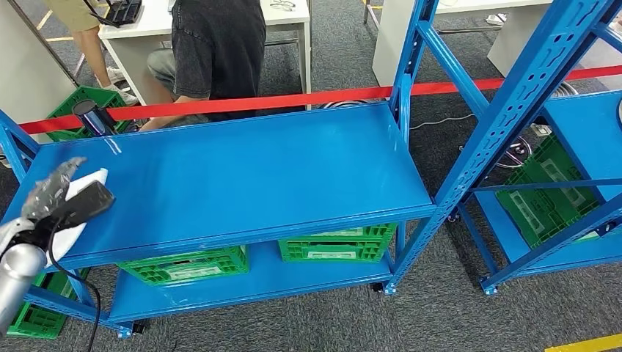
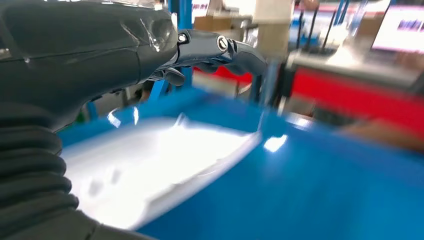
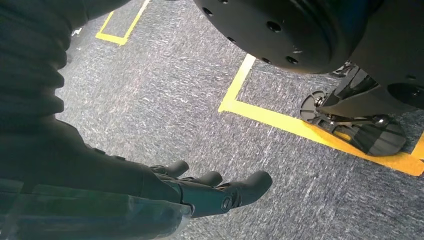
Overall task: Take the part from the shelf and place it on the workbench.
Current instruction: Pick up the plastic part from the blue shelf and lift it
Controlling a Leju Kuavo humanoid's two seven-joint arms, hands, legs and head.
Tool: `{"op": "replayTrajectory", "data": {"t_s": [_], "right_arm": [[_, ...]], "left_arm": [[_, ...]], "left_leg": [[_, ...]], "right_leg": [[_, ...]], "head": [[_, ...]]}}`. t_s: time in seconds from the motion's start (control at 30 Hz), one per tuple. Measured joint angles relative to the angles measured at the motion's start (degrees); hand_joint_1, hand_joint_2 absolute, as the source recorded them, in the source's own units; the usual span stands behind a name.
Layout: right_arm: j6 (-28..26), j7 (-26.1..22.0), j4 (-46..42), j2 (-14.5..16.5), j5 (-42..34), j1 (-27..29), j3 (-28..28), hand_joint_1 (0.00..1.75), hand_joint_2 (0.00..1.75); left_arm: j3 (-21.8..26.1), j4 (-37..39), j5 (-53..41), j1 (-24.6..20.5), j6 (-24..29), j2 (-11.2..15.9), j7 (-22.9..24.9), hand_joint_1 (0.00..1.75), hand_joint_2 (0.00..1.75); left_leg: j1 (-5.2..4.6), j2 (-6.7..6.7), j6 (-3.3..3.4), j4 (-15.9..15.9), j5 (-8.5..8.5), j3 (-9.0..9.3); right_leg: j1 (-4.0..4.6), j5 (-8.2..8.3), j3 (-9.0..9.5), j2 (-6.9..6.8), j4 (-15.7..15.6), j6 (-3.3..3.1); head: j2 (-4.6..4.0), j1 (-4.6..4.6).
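Note:
The part is a flat white piece [image 1: 93, 178] lying at the left end of the blue shelf's top board [image 1: 257, 169]. My left hand [image 1: 64, 196] hangs just over it, dark fingers stretched across its middle; white shows on both sides of the hand. Up close, the white part [image 2: 160, 165] lies on the blue board below my left hand [image 2: 150, 50], and its fingers [image 2: 220, 47] stand apart above the part with a gap between. My right hand [image 3: 200, 192] hangs at my side over grey carpet, fingers loosely extended and holding nothing.
A dark cylinder [image 1: 92, 116] stands at the board's back left corner. Red barrier tape [image 1: 293, 99] runs behind the shelf, with a seated person [image 1: 213, 44] beyond it. Green crates [image 1: 187, 265] [image 1: 334, 246] sit on the lower board. A second blue shelf [image 1: 513, 103] stands to the right.

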Motion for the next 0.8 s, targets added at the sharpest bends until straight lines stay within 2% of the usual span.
{"op": "replayTrajectory", "data": {"t_s": [0.63,0.8], "right_arm": [[0.03,-0.62,0.0,0.0,-0.13,0.04,0.0,0.0,1.75],[0.13,-0.92,0.0,0.04,0.39,0.01,0.05,0.0,1.75]], "left_arm": [[1.58,-6.25,-2.28,-0.96,1.37,0.45,0.16,0.0,1.75],[1.59,-7.16,-4.11,1.56,0.0,1.74,1.41,0.0,1.75]], "left_leg": [[0.01,0.02,0.0,-0.01,0.0,-0.02],[0.01,0.04,0.0,-0.01,-0.01,-0.02]], "right_leg": [[0.0,0.0,0.0,0.01,0.0,0.0],[0.0,0.0,-0.02,0.03,0.0,0.0]], "head": [[0.0,0.0],[0.0,0.0]]}}
